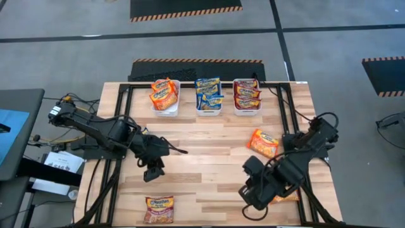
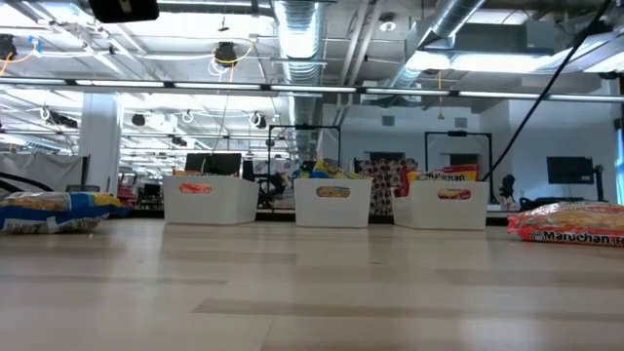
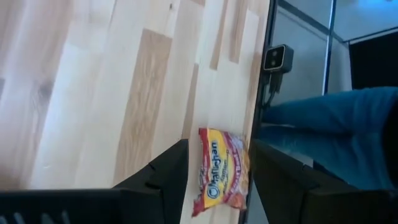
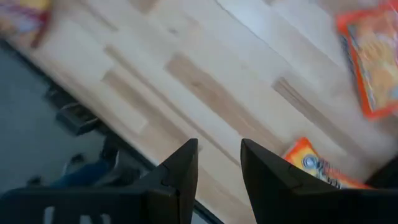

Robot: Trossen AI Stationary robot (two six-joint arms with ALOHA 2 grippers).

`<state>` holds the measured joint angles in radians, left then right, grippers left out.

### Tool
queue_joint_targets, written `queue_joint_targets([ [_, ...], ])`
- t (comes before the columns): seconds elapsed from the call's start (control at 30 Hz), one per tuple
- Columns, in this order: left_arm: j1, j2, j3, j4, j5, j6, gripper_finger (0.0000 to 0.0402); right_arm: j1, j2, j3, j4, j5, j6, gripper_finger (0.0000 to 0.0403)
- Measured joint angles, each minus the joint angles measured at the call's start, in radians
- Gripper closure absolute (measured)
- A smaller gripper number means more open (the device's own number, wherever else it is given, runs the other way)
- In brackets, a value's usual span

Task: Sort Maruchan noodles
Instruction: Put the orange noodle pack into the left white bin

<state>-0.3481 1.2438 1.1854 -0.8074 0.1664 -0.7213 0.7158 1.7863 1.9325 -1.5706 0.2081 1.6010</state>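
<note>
Wooden table lay under me. My left gripper hung open above a dark red packet near the front edge; my right gripper gaped empty beside two orange packets.

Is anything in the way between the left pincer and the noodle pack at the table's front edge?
Nothing visible. The left pincer hangs open above bare wood, and the pack lies alone near the front edge, seen between the fingers in the left wrist view.
</note>
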Motion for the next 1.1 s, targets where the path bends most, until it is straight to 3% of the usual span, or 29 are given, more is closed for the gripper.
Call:
queue_joint_targets([
  [0.13, 0.000, 0.000, 0.000, 0.014, -0.030, 0.015, 0.0246, 0.041, 0.000, -0.082, -0.002, -0.003, 0.178, 0.0254],
  [0.3, 0.000, 0.000, 0.000, 0.014, -0.040, 0.054, 0.0246, 0.067, 0.000, -0.182, -0.001, -0.109, 0.259, 0.0240],
  [0.67, 0.000, 0.000, 0.000, 0.014, -0.042, 0.071, 0.0246, 0.090, 0.000, -0.400, 0.052, -0.279, 0.399, 0.0161],
  [1.1, 0.000, 0.000, 0.000, 0.013, -0.043, 0.071, 0.0246, 0.152, 0.000, -0.620, 0.304, -0.390, 0.590, 0.0157],
])
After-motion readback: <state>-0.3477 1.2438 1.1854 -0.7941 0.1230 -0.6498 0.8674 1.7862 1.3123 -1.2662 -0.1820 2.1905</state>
